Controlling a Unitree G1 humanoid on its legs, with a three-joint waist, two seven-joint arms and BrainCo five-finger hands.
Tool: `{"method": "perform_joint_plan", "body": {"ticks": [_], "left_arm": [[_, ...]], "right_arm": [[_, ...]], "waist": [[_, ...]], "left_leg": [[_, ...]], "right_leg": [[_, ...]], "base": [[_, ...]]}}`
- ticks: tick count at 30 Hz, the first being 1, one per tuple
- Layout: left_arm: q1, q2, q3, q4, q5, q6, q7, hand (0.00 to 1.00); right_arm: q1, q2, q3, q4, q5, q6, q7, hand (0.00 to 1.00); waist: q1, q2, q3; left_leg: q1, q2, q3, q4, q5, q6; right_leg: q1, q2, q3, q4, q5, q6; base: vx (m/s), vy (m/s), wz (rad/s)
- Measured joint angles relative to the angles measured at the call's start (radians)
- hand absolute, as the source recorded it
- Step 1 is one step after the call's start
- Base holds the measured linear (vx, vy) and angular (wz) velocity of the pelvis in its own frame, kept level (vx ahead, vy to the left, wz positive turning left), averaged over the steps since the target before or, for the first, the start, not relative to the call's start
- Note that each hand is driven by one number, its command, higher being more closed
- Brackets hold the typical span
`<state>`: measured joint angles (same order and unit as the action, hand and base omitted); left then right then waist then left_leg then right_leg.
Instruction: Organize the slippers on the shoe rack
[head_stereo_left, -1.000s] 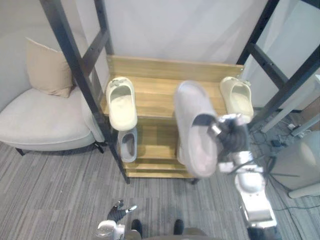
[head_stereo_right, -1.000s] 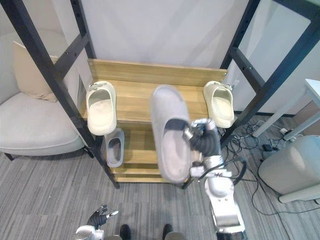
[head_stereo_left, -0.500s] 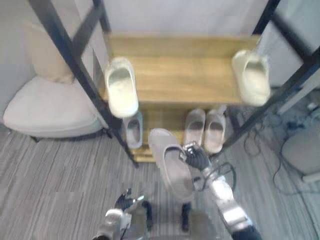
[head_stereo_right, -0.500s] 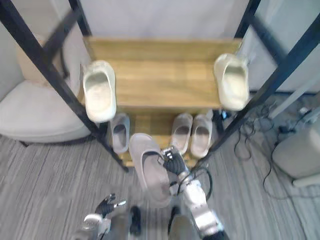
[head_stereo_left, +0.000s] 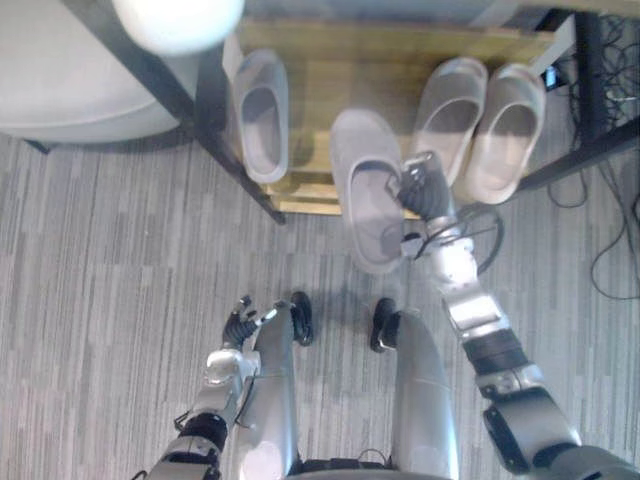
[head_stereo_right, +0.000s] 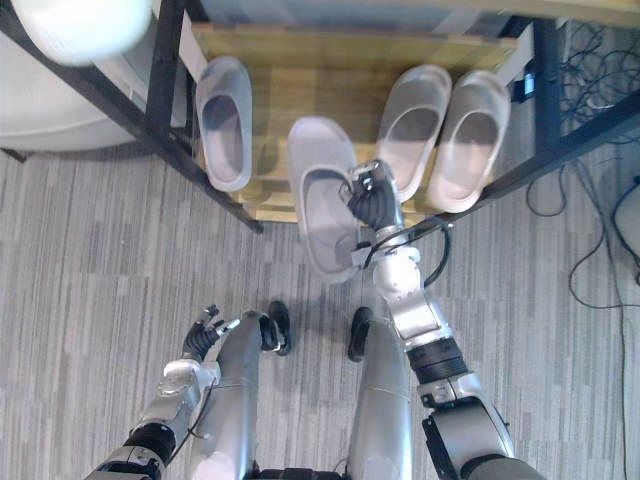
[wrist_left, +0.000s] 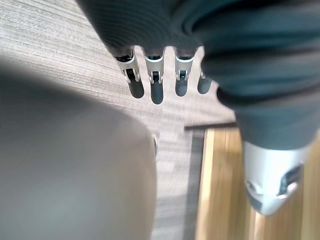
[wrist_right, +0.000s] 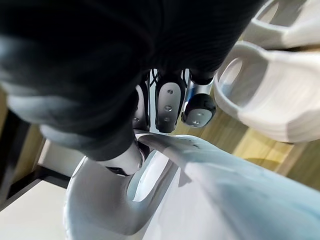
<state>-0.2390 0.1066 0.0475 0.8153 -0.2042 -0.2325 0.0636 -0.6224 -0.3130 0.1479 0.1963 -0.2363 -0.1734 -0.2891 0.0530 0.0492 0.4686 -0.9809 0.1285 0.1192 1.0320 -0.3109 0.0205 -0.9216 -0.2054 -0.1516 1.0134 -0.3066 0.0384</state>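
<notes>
My right hand (head_stereo_left: 422, 190) is shut on the rim of a grey slipper (head_stereo_left: 365, 205), fingers curled into its opening (wrist_right: 167, 107). The slipper hangs toe-first over the front edge of the rack's low wooden shelf (head_stereo_left: 330, 60), heel out over the floor. A matching grey slipper (head_stereo_left: 262, 115) lies on that shelf to its left. A pair of beige slippers (head_stereo_left: 450, 105) (head_stereo_left: 505, 130) lies to its right. A cream slipper (head_stereo_left: 180, 20) sits on the upper shelf at the far left. My left hand (head_stereo_left: 245, 322) hangs low over the floor, fingers relaxed and holding nothing.
A black slanted rack post (head_stereo_left: 170, 90) crosses left of the shelf, another (head_stereo_left: 590, 150) at the right. A pale armchair (head_stereo_left: 70, 90) stands left of the rack. Cables (head_stereo_left: 610, 60) lie on the grey carpet at the right.
The view has tipped down from the upper shelf to the low shelf and floor. My right hand has brought the grey slipper down from upper-shelf height to the low shelf's front edge.
</notes>
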Motion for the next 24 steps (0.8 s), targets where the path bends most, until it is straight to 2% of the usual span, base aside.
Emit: {"method": "perform_joint_plan", "body": {"ticks": [5,10,24], "left_arm": [[-0.025,-0.011,0.036,-0.080,-0.032,-0.012,0.017,0.00],[-0.028,-0.025,0.042,-0.137,-0.061,-0.034,0.020,0.00],[-0.041,-0.020,0.030,-0.173,-0.114,-0.048,0.039,0.00]], "right_arm": [[-0.093,-0.013,-0.029,0.001,0.004,0.013,-0.038,1.00],[-0.207,-0.063,-0.036,0.090,0.033,0.019,-0.050,1.00],[-0.475,-0.159,-0.064,0.381,0.161,0.028,-0.081,1.00]], "waist": [[0.024,-0.009,0.013],[0.046,-0.011,0.014],[0.084,-0.011,0.008]], "left_leg": [[-0.121,-0.003,-0.019,0.097,-0.020,0.001],[-0.200,-0.008,-0.023,0.142,-0.027,-0.007],[-0.297,-0.037,-0.065,0.179,-0.026,-0.013]], "right_leg": [[-0.112,-0.026,-0.003,0.119,-0.050,-0.009],[-0.191,-0.047,-0.005,0.179,-0.078,-0.013],[-0.254,-0.092,-0.052,0.248,-0.125,-0.036]], "base": [[-0.03,-0.019,0.15],[0.02,-0.028,0.10],[0.05,-0.029,0.13]]}}
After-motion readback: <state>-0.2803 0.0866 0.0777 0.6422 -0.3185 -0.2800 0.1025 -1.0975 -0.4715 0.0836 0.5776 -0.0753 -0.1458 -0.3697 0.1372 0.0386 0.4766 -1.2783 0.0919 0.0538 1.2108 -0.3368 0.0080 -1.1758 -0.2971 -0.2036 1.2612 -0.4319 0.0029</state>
